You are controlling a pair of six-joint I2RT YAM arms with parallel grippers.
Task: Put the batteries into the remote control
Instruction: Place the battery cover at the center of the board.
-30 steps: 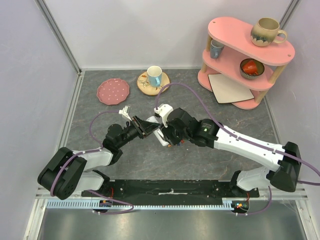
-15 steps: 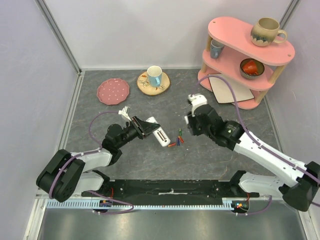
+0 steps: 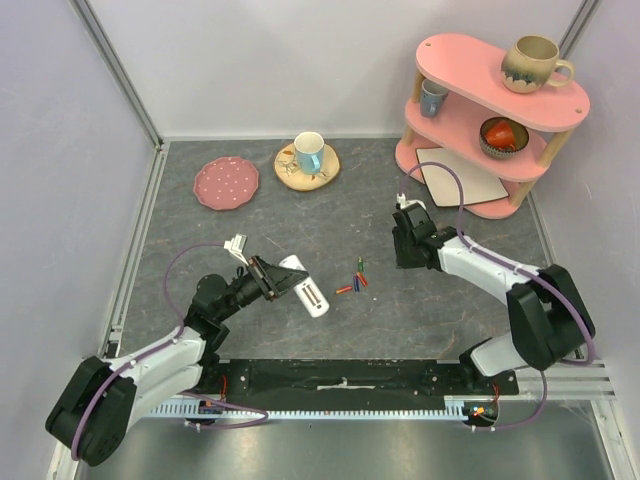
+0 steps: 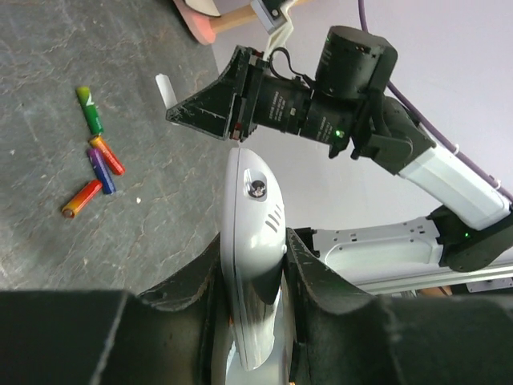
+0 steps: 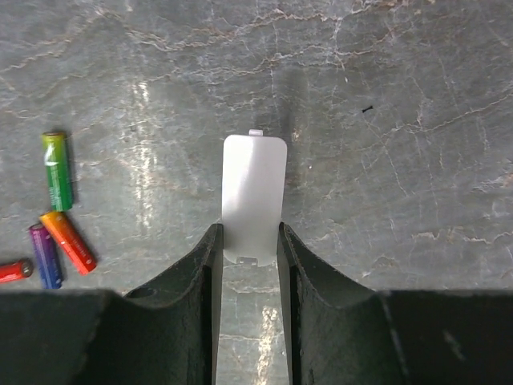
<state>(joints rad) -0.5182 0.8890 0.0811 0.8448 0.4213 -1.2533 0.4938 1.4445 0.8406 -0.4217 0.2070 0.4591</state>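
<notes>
The left jaws pinch the remote (image 3: 308,293) by its front and back faces, one end poking out rightward. Four batteries (image 3: 352,283) lie clustered on the desk (image 3: 330,220) between the arms. The right jaws pinch a white cover (image 5: 254,192) by one end, near the batteries.

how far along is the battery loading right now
Done: the battery cover is off, pinched in the right end effector. In hand: the left end effector grips the remote control. Left: four batteries lie loose on the table, yet to go in.
</notes>
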